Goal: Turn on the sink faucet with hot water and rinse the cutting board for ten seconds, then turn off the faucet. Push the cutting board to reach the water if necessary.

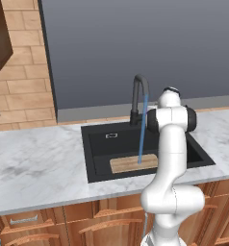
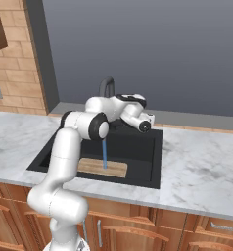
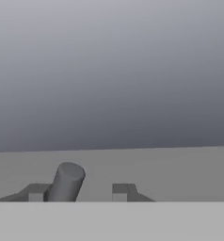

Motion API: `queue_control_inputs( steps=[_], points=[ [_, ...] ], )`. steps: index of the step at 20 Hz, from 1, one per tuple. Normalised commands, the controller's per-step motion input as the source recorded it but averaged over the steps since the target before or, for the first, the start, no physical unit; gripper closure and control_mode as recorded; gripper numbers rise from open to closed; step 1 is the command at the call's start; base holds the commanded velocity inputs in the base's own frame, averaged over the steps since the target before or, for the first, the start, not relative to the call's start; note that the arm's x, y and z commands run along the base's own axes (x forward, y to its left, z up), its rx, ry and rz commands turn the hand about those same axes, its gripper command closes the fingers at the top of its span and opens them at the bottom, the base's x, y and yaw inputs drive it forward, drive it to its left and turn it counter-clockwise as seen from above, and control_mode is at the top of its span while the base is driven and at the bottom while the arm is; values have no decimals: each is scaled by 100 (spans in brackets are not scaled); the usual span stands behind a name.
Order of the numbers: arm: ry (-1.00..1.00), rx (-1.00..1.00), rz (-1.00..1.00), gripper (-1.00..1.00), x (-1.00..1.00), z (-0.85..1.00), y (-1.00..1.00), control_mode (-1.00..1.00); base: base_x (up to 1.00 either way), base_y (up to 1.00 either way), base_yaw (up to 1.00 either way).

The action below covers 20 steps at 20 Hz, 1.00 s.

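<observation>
You have the water running: a thin blue stream drops straight from the faucet spout and lands on the cutting board, which lies flat on the floor of the sink toward its front wall. In the right base view the stream hits the board near its middle.

The faucet stands at the back rim of the sink, and your gripper is up beside its base, well above the board and behind it. In the hand view the two dark fingertips stand apart, and a grey cylindrical stub, apparently the faucet's lever, rises just inside the left one. It sits next to that finger, not squeezed between the two; whether the finger actually touches it you cannot tell from here. So the gripper is partly spread and pinching nothing.

In the right base view the hand reaches out over the back of the sink, hiding most of the faucet. The marble surface runs to both sides of the sink, with a grey wall beyond the gripper and brick off to the left.
</observation>
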Motion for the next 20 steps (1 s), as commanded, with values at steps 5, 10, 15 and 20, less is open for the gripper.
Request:
queue_control_inputs(
  steps=[5,10,15,20],
  points=[
    [7,0,0,100,-46,-6,-77,-100,0,0,0],
    [9,0,1,100,-51,-12,-77,-100,0,0,0],
    [12,0,1,100,-52,-21,-74,-100,0,0,0],
    [11,0,1,100,-57,-26,-71,-100,0,0,0]
  ],
)
